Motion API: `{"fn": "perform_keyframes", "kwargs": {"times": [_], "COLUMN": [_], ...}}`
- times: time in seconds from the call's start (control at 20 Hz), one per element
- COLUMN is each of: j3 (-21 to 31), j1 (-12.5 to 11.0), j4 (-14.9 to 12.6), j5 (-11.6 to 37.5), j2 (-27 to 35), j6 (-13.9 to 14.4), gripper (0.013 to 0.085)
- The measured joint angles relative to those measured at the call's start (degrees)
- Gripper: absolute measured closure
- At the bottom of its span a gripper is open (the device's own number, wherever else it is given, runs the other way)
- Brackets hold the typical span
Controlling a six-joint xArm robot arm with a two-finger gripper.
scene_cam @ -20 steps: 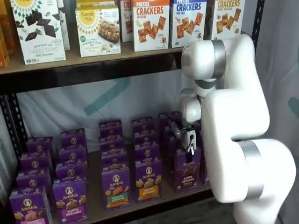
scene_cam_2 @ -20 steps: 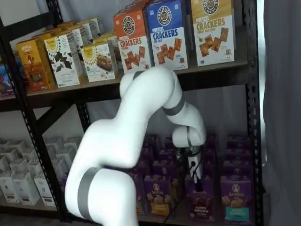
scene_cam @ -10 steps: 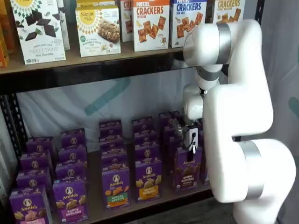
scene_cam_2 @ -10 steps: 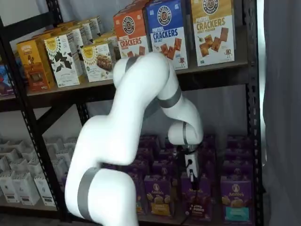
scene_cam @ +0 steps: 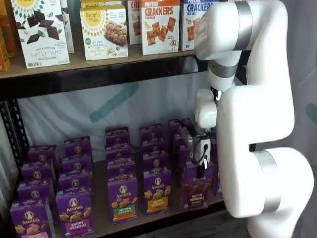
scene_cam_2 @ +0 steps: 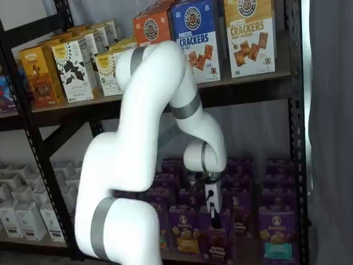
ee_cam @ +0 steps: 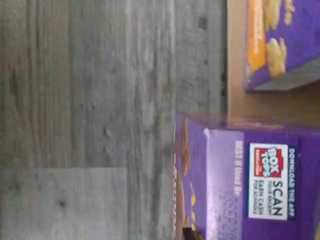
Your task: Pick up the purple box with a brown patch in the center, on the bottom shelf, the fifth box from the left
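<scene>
The purple box (scene_cam: 197,189) with the dark brown patch hangs from my gripper at the front of the bottom shelf (scene_cam: 100,214), tilted slightly and pulled forward of its row. In both shelf views my gripper (scene_cam: 200,162) comes down onto its top, fingers shut on it. In a shelf view the same purple box (scene_cam_2: 218,247) hangs under the gripper (scene_cam_2: 213,217) near the shelf's front edge. The wrist view shows the purple box's top (ee_cam: 267,181) with a Box Tops label, and part of its brown front past the shelf's lip.
Rows of purple cartons fill the bottom shelf; one with a yellow-orange band (scene_cam: 157,194) stands just left of the held box, and shows in the wrist view (ee_cam: 280,40). Cracker boxes (scene_cam: 159,26) line the higher board. My white arm (scene_cam: 252,124) covers the shelf's right end. Grey plank floor (ee_cam: 90,120) lies below.
The arm has swung upward and back, and the gripper has drawn the purple box forward out of its row toward the shelf's front edge.
</scene>
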State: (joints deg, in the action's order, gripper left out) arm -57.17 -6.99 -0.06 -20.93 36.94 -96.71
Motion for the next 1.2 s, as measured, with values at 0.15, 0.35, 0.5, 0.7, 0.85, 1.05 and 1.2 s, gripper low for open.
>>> {"fn": "perform_keyframes", "kwargs": {"times": [0.15,0.35,0.5,0.7,0.85,1.05,1.2], "j3": [6.2,13.7,19.1,26.1,30.8,36.0,39.3], "j1": [1.5,3.9,6.1,9.2,11.2,13.0,14.0], "j4": [1.5,6.0,12.5,19.0,22.3,21.6,18.8], "j5": [2.7,6.2,8.3,10.1,10.4,10.2,9.1], "j2": [-3.4,-7.7,-11.3,-17.0,-21.7,-28.2,-33.6], "j6": [0.1,-2.1,-6.2,-9.6,-10.8,-8.2,-4.2], "gripper": [0.069,0.069,0.069,0.069,0.069,0.069,0.069]}}
